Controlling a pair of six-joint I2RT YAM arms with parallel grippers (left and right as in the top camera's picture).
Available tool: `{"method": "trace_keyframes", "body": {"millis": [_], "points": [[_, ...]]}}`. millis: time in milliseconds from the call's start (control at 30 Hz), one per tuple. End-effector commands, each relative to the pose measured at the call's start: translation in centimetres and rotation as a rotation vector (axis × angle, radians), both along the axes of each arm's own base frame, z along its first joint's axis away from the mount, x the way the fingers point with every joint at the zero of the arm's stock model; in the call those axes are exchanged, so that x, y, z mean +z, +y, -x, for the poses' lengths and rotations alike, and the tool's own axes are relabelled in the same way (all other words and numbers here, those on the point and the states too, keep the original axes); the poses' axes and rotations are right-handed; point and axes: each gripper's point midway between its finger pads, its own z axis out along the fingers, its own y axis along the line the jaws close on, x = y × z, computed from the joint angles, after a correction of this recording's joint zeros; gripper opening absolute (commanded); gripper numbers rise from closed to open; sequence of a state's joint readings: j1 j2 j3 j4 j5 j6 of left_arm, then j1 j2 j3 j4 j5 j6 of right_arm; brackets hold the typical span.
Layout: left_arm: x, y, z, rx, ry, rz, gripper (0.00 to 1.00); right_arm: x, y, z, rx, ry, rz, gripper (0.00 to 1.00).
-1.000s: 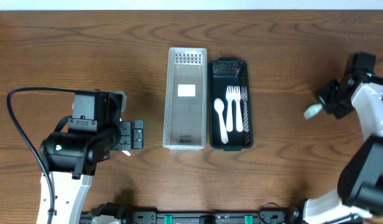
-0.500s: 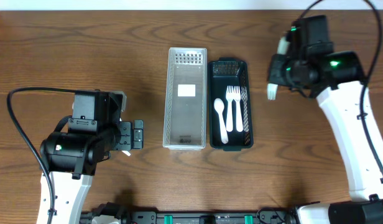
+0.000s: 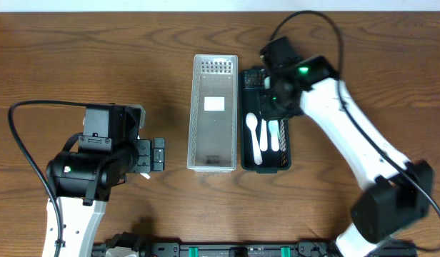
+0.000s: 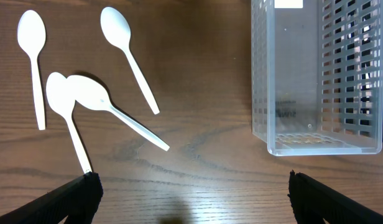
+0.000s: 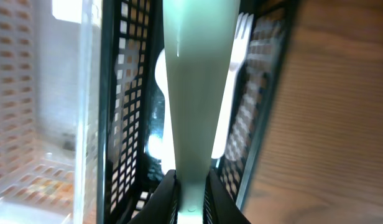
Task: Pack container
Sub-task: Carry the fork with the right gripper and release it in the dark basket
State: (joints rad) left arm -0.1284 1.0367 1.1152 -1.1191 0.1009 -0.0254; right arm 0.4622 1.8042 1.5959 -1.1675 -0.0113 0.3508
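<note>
The right gripper (image 5: 186,186) clamps a pale plastic utensil (image 5: 196,87) over the black slotted basket (image 5: 126,93), its head cut off from view. The left gripper (image 4: 201,199) gapes wide, empty.

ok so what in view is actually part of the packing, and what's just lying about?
Job: black basket, cutlery in it, white utensil in right gripper, four loose spoons.
Lying about: clear basket, apparently empty; arm cable.
</note>
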Motion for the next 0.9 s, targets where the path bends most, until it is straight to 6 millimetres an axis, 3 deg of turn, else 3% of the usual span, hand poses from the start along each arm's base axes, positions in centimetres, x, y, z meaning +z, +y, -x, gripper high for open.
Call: {"method": "trace_keyframes", "body": {"millis": [0, 167, 333, 600, 700, 800, 867], "points": [[0.6, 0.0, -0.1, -0.001, -0.020, -0.004, 0.98, -3.0, 1.3, 0.0, 0.045, 0.065, 0.032, 0.01], [0.6, 0.0, -0.1, -0.001, -0.020, -0.005, 0.98, -7.2, 2.4, 0.0, 0.061, 0.145, 0.051, 0.01], [0.6, 0.0, -0.1, -0.001, -0.020, -0.005, 0.98, -9.6, 2.5, 0.0, 0.065, 0.186, 0.073, 0.02], [0.6, 0.0, -0.1, -0.001, -0.020, -0.005, 0.98, -10.4, 2.5, 0.2, 0.065, 0.206, 0.084, 0.29], [0.6, 0.0, -0.1, -0.001, -0.020, -0.005, 0.98, -10.4, 2.5, 0.2, 0.065, 0.206, 0.084, 0.30], [0.6, 0.0, -0.1, -0.001, -0.020, -0.005, 0.98, -10.4, 2.4, 0.1, 0.064, 0.202, 0.087, 0.16], [0.6, 0.1, -0.1, -0.001, -0.018, -0.005, 0.98, -10.1, 2.3, -0.4, 0.057, 0.189, 0.084, 0.12]]}}
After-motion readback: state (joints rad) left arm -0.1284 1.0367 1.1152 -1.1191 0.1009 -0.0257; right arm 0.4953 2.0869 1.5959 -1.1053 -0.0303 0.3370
